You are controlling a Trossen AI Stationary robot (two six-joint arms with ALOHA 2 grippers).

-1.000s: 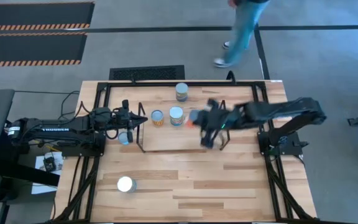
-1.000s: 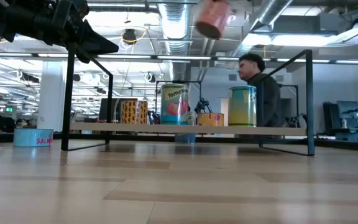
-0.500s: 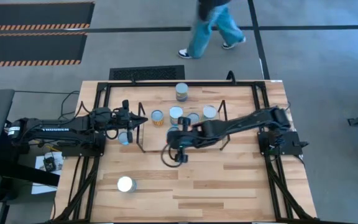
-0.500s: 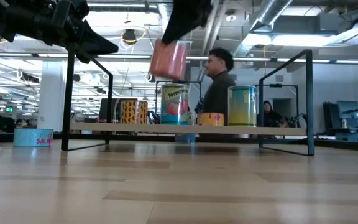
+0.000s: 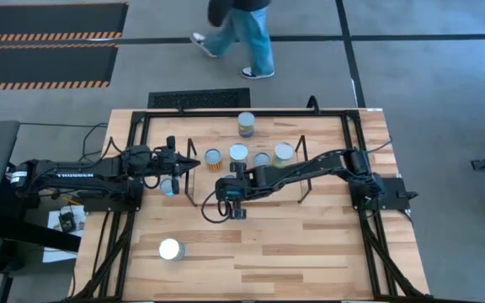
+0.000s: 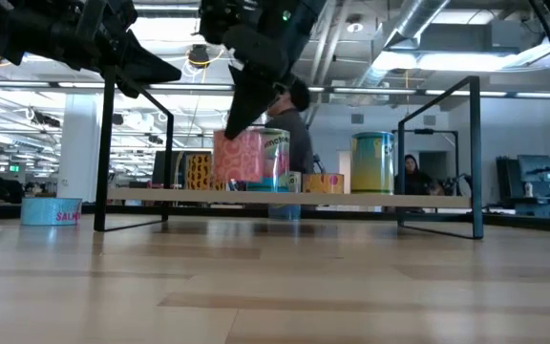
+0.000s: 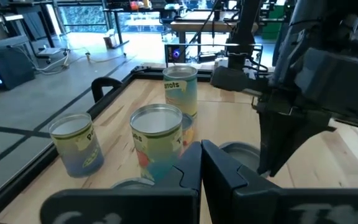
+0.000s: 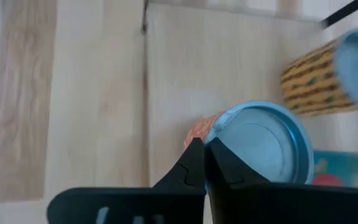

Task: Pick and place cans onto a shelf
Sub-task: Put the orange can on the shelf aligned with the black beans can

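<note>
The right arm reaches far across the table, and the right gripper (image 5: 224,200) hangs over the near left part of the shelf (image 5: 263,192). In the low view it has come down from above with a pink can (image 6: 236,158), which sits right at shelf level in front of the tomato-labelled can (image 6: 273,151). In the right wrist view the pink can's round bluish top (image 8: 258,143) lies just past the dark fingers (image 8: 197,163), which look pressed together there. Whether they still grip the pink can, I cannot tell.

Over on the left, the left gripper (image 5: 185,162) waits just off the shelf's left end, above a low blue tin (image 5: 168,186) on the table. Its wrist view shows the two fingers (image 7: 188,169) closed against each other with nothing between them.

On the shelf's far side stands a row of cans: an orange-patterned can (image 5: 213,158) at the left, then a white-topped one (image 5: 238,153), a flat low tin (image 5: 262,159), and a silvery-topped can (image 5: 284,151) at the right. A further can (image 5: 246,124) stands alone on the table beyond the shelf, near the far edge. Another white-topped can (image 5: 170,249) sits well apart, at the near left of the table (image 5: 310,261).

Beyond the table a person (image 5: 241,29) is on the grey floor.
</note>
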